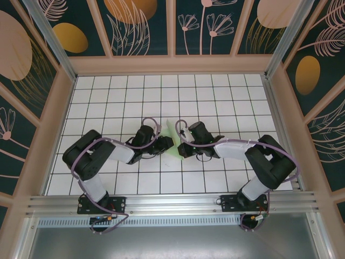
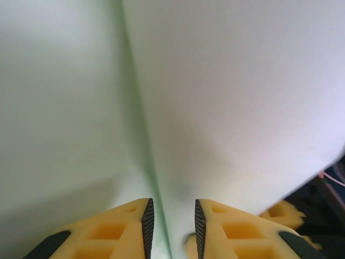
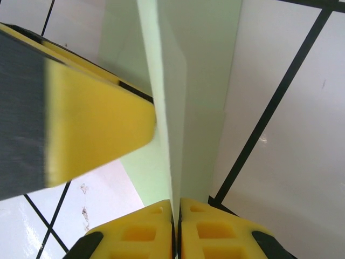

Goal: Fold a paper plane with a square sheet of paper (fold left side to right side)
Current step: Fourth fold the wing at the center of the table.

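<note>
from above, the paper stands half-folded on the tiled table, its long axis running away from the arms. it sits between the left gripper and right gripper, both right at it. left wrist: jaws partly apart astride the crease, not pinching. right wrist: jaws pressed together on the paper's near edge. bare tiles around the paper, walls well apart.

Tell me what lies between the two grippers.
The pale green sheet of paper stands between the left gripper and right gripper in the top view; the right jaws are shut on it.
</note>
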You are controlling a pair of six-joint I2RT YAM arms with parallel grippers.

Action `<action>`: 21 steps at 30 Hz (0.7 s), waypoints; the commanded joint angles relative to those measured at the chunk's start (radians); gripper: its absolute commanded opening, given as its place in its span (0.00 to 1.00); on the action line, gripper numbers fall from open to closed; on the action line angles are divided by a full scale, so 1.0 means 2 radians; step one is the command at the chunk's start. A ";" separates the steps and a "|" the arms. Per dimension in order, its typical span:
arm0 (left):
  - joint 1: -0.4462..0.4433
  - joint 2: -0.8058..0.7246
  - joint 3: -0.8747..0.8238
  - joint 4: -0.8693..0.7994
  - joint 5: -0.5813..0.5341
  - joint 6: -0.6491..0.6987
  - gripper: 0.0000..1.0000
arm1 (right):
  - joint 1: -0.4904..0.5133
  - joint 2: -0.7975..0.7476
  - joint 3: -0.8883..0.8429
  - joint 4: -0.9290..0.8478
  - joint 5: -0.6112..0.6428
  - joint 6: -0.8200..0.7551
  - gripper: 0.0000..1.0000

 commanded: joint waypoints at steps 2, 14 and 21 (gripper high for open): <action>0.008 -0.050 -0.004 -0.049 -0.020 0.030 0.31 | -0.003 0.006 0.012 -0.003 0.003 -0.009 0.13; 0.022 -0.015 0.005 -0.091 -0.041 0.053 0.27 | -0.003 0.011 0.017 -0.004 -0.008 -0.012 0.14; 0.022 0.023 0.014 -0.087 -0.036 0.057 0.24 | -0.002 0.021 0.026 -0.006 -0.026 -0.019 0.14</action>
